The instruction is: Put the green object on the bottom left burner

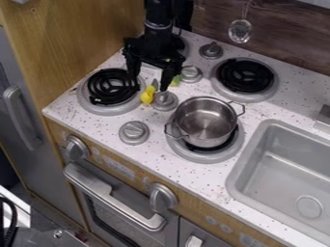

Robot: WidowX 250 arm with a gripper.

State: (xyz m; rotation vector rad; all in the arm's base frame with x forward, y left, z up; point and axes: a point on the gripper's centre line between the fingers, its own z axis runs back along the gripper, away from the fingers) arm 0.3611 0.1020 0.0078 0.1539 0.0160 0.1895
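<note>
Well, closest to me is the front knob (134, 132), standing up from the counter (97, 118), and beside it the sort of spot where a low swing could snag. The pot (205, 120) sits on the other front burner (190, 153), one handle turned towards the front knob; a wide sweep that way could knock it. The bottom left burner (113, 87) has its black coil bare, ready for the green object. Between that burner and the middle knob lies a yellow thing (147, 95), and there's my chief worry: it is just below the gripper (149, 83), whose fingers are spread with nothing pinched between them that I can see. Close there and they might pick up the wrong piece, or shove it onto the coil. The green object (175, 81) is farther back, by the third knob (191, 74), partly hidden behind the finger nearer the pot. I can't tell whether the two touch. Coming down without shifting over could push it against that knob, where a grip would be awkward. Even once held, it might slip off the uneven coil if let go too high. Farther off are the back burner (245, 75) and a hanging spoon (240, 31), both well apart from the likely path.
</note>
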